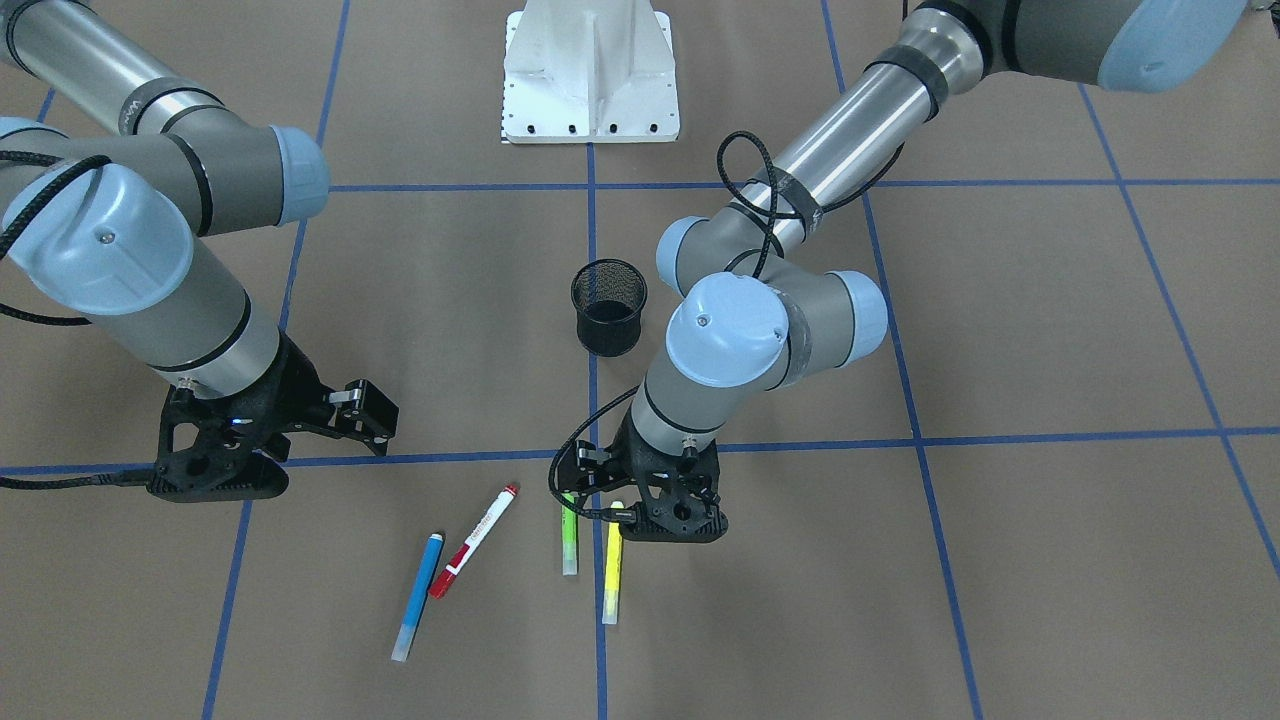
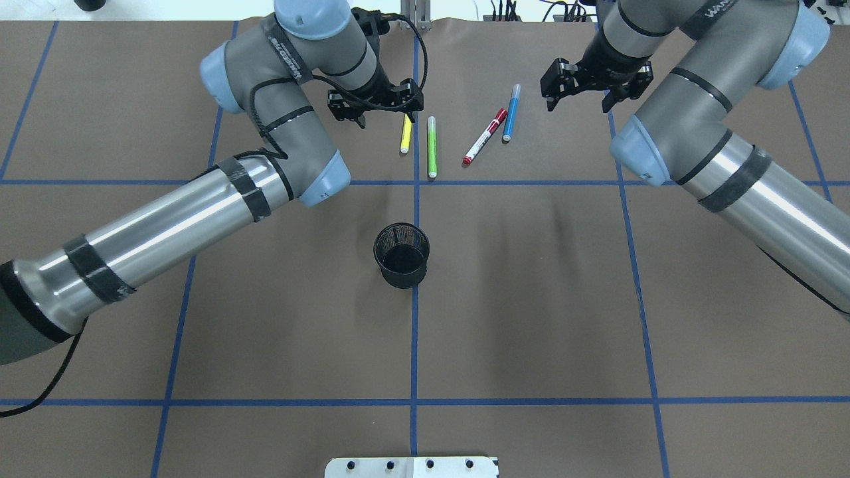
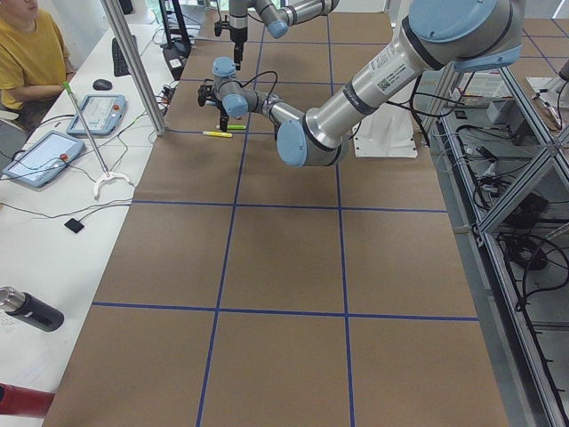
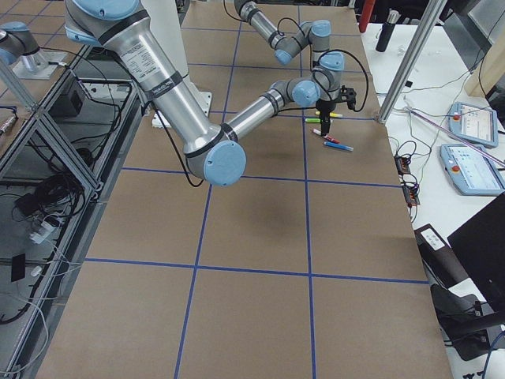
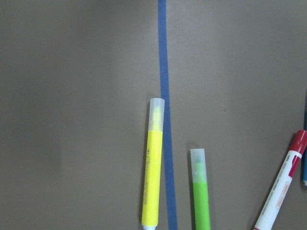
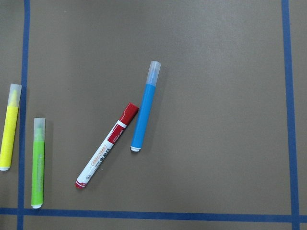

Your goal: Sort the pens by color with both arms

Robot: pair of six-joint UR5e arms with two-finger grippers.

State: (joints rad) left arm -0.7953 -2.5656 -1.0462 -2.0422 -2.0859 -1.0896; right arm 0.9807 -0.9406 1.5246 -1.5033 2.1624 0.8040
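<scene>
yellow pen (image 2: 406, 135) lies just beside left gripper (image 2: 386, 117)

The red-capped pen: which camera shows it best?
Right wrist-mounted view: the red-capped pen lies whole and large, label visible. The left wrist view cuts it off; overhead and front-facing views show it whole but small; side views, barely.

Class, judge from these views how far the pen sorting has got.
Done: nothing visibly; the yellow pen, green pen, red-capped pen and blue pen lie in one group. In hand: nothing gripped; the left gripper hovers open by the yellow pen, the right gripper open beside the blue pen. Left: all the sorting.
</scene>
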